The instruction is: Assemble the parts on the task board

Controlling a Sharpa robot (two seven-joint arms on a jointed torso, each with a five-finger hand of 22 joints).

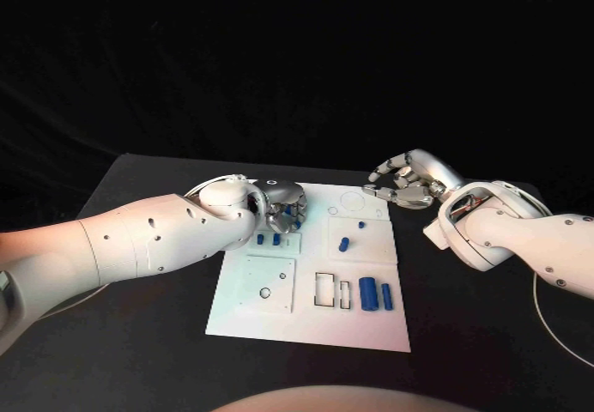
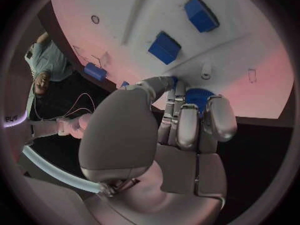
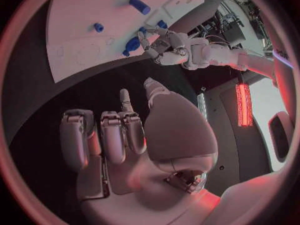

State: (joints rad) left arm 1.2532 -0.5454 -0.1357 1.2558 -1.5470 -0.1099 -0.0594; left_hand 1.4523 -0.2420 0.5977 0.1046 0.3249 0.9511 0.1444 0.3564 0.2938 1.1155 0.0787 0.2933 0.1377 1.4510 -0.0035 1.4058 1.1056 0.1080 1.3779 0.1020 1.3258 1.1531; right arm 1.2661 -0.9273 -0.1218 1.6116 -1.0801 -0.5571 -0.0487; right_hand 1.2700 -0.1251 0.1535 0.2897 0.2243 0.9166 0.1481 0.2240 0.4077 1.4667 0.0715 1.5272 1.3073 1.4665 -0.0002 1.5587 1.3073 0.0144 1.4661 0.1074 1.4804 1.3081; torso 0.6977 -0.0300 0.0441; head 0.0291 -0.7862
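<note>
— Since the left hand point(image 1: 280, 215) is curled over the board's point(image 1: 310, 330) far left corner, is it holding anything?

— Yes; in its wrist view the fingers point(image 2: 187, 125) are closed on a blue part point(image 2: 199, 96), fingertips pointing down at the board.

— And the slot it goes to?

— I can't tell which. Two blue blocks point(image 1: 269, 240) lie just beside that hand, on the near side. The left hand is about as near as the right.

— The right hand point(image 1: 406, 182)?

— Hovering off the far right corner, fingers loosely spread, grasping nothing.

— What else is on the board?

— Two blue cylinders point(image 1: 369, 293) lie near the right edge, long axes running far-to-near, beside two empty rectangular slots point(image 1: 334, 290).
</note>
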